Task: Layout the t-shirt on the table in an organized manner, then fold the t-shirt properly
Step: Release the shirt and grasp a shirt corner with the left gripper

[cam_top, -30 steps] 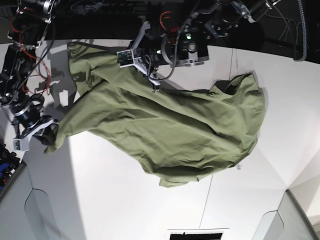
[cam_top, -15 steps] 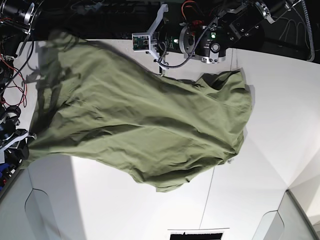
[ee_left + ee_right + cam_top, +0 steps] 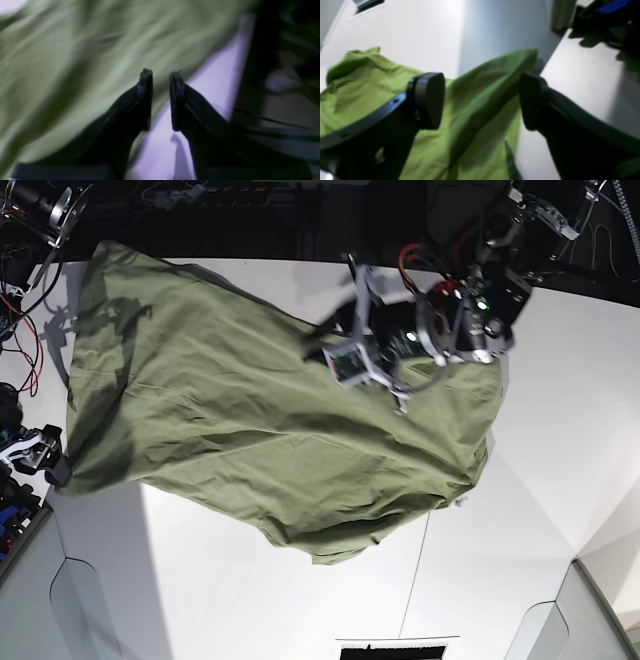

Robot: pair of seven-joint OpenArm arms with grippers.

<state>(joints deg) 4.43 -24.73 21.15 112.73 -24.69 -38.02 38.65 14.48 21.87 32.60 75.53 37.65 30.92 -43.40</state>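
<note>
Olive-green soft cotton t-shirt [image 3: 250,440] spread but skewed on the matte white table [image 3: 520,520], both pincers released.

We see the left gripper [image 3: 160,100] slightly parted over the shirt's edge, gripping nothing; the right gripper [image 3: 482,100] gapes wide, cloth lying just ahead of it. From the left pincer the shirt's long axis runs away toward the right pincer. We judge bare table beyond gives room to straighten.

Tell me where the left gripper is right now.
In the base view, the left gripper is at upper centre, over the t-shirt near its upper edge.
</note>
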